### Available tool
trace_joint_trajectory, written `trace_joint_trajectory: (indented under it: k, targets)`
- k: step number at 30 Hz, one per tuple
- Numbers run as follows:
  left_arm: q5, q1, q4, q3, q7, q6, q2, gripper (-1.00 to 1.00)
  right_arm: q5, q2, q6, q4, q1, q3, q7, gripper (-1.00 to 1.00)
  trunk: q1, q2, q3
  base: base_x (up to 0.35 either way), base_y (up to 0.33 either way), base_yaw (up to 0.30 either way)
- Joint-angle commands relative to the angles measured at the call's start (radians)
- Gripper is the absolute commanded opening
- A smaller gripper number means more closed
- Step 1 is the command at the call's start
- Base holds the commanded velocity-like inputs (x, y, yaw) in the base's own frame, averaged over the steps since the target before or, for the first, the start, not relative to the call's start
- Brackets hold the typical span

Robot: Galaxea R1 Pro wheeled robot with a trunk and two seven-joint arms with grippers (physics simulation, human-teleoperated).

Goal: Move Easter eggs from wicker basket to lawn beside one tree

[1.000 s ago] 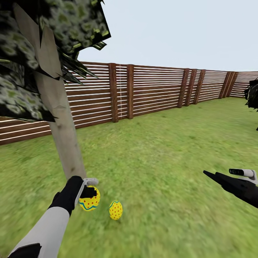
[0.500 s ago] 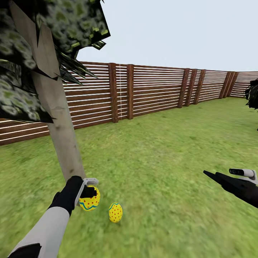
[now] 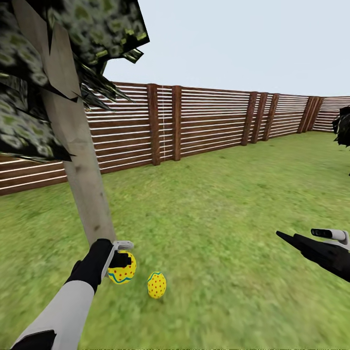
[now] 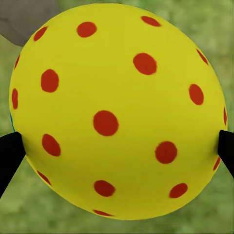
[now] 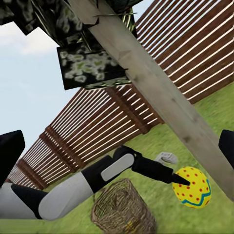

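A grassy garden spreads out under a pale sky, the lawn (image 3: 218, 218) bounded by a brown horizontal-slat wooden fence (image 3: 204, 121) that runs across the back and off to the right.

A slim tree (image 3: 82, 180) with a pale grey-brown trunk and blocky speckled foliage stands at the left of the head view, its base just beyond the left arm. A dark bush (image 3: 342, 129) shows at the far right edge by the fence.

In the right wrist view the wicker basket (image 5: 122, 207) sits on the grass, near the left arm, with something yellow showing through its weave low down; what it is cannot be told.

The left gripper (image 3: 121, 260) hangs low beside the foot of the trunk, its black fingers (image 4: 9, 156) clamped on either side of a yellow Easter egg with red dots and a blue zigzag band (image 3: 122, 270). A second yellow egg with red dots (image 3: 156, 285) lies on the lawn just beside it, near the tree.

The right gripper (image 3: 291, 239) is held out over the grass well to the right, its fingers (image 5: 9, 151) spread apart with nothing between them.
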Motion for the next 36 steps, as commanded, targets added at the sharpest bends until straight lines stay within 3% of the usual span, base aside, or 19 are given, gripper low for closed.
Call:
trace_joint_trajectory:
  k: [1, 31, 36]
  targets:
    - [-0.011, -0.001, -0.001, 0.006, -0.009, 0.002, -0.001, -1.00, -0.001, 0.000, 0.006, 0.000, -0.001, 0.000, 0.009, 1.00, 0.004, -0.008, -0.004, 0.000, 0.000, 0.000]
    - [-0.011, 0.000, -0.001, 0.004, -0.009, -0.083, 0.000, -1.00, -0.001, -0.002, 0.006, 0.000, -0.001, -0.001, 0.023, 1.00, 0.119, -0.218, -0.098, 0.000, 0.000, 0.000]
    - [-0.011, 0.001, -0.001, 0.004, -0.009, -0.087, 0.000, -1.00, -0.001, -0.002, 0.006, 0.000, -0.001, 0.001, 0.025, 1.00, 0.121, -0.219, -0.118, 0.000, 0.000, 0.000]
